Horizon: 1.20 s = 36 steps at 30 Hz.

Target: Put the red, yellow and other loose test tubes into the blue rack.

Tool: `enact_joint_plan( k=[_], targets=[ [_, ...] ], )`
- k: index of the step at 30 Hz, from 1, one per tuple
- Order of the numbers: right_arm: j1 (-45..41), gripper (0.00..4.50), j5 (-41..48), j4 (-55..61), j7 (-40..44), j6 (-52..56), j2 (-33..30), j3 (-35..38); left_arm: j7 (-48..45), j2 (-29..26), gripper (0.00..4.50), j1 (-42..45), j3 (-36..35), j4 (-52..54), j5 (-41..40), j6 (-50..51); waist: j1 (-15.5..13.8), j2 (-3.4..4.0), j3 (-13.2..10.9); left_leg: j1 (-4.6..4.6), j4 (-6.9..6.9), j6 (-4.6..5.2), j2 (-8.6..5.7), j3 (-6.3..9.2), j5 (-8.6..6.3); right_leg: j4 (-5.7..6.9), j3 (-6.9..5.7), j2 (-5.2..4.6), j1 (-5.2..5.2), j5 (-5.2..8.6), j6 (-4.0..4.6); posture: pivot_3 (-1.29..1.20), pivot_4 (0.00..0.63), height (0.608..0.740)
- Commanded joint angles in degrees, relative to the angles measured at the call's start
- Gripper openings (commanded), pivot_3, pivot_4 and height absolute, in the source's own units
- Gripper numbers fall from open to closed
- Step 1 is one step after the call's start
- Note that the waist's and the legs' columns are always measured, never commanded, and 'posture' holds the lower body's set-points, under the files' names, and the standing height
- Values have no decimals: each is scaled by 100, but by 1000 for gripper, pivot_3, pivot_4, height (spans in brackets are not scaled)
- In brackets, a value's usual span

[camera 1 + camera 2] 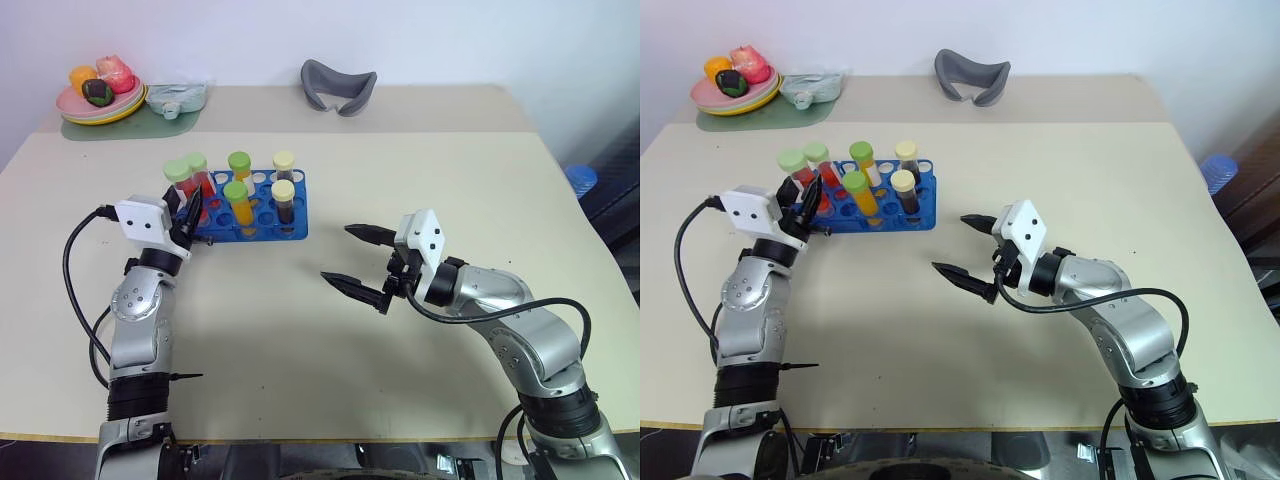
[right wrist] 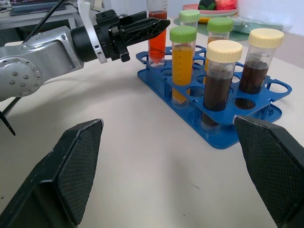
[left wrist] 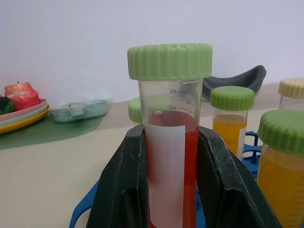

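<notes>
Left pincer (image 1: 190, 215) is pinching the red tube (image 3: 167, 156) upright, green cap up, over the near-left corner of the blue rack (image 1: 296, 228). From here I can't tell if the tube's foot is already in a hole. Right pincer (image 1: 356, 260) is spread wide and empty, hovering over bare bench (image 1: 300, 340), well apart from the rack.

Risks:
- Tube foot lands on the rack's grid instead of a hole, so it tips or shoves the rack along.
- Neighbouring yellow tube (image 1: 238, 206) stands close; pincer fingers could knock it on release.
- Letting go before it's seated means it falls over.

Writing: graduations "45" and "40" near the tube's top, plus a blank white label patch. No brand readable.
</notes>
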State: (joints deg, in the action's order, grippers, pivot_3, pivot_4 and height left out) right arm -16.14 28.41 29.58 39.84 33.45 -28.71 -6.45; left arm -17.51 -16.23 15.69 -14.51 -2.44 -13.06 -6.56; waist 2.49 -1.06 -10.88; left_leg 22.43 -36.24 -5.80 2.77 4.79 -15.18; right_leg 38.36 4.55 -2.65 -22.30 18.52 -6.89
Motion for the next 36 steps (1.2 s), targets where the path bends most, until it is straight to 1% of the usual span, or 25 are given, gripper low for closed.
enact_joint_plan(
  k=[1,10,12,14,17,21,25,29,32,36],
  targets=[
    [-61,4500,65,223,16,-53,-9,49,44,2,779,87,38,-46,29,-71,-4,0,0,0,0,0,0,0,0,0,0,0,0,0,0,0,150,740],
    [-31,4500,48,259,-2,-66,-23,64,37,29,779,169,87,-207,15,-181,-6,0,0,1,0,0,0,0,0,0,0,0,-1,0,0,0,150,740],
    [-31,4500,47,260,3,-73,-28,68,38,24,1823,162,80,-203,8,-184,-7,0,0,1,0,0,0,0,0,-1,0,0,-1,0,0,0,150,740],
    [-35,4500,53,256,15,-74,-37,77,59,7,2700,152,34,-165,-25,-151,-5,0,0,1,0,0,0,0,0,-1,0,0,0,0,0,0,150,740],
    [-23,4500,70,240,62,-78,-87,121,78,-74,4226,60,-122,99,-194,25,1,0,0,1,0,0,0,0,0,-1,0,0,-1,0,0,0,150,740],
    [27,4500,104,139,179,-100,-310,358,3,-336,4226,-360,-475,902,-678,598,12,0,0,1,3,0,1,0,0,-1,0,0,-3,0,0,0,150,740],
    [244,4500,134,-99,369,-111,-767,962,-350,-1000,4226,-1340,-1121,1632,-1163,1276,9,1,0,0,6,0,2,0,0,-3,1,0,-2,1,1,0,150,740],
    [575,4500,48,-538,542,-256,-1204,1568,-712,-1392,4226,-2336,-1653,1864,-1362,1538,-14,1,-1,0,5,1,1,-2,-1,-8,1,-2,3,1,1,0,150,740],
    [811,4500,-11,-909,682,-434,-1421,1876,-898,-1509,4226,-2824,-1860,1903,-1344,1525,-18,1,-1,0,7,2,1,-3,-1,-15,1,-2,4,1,2,0,150,740],
    [886,4500,-183,-1474,849,-770,-1534,1957,-962,-1477,4226,-2984,-1873,1988,-1431,1626,-12,1,-1,-1,7,2,1,-4,-1,-15,2,-1,7,2,2,0,150,740]
  ],
)
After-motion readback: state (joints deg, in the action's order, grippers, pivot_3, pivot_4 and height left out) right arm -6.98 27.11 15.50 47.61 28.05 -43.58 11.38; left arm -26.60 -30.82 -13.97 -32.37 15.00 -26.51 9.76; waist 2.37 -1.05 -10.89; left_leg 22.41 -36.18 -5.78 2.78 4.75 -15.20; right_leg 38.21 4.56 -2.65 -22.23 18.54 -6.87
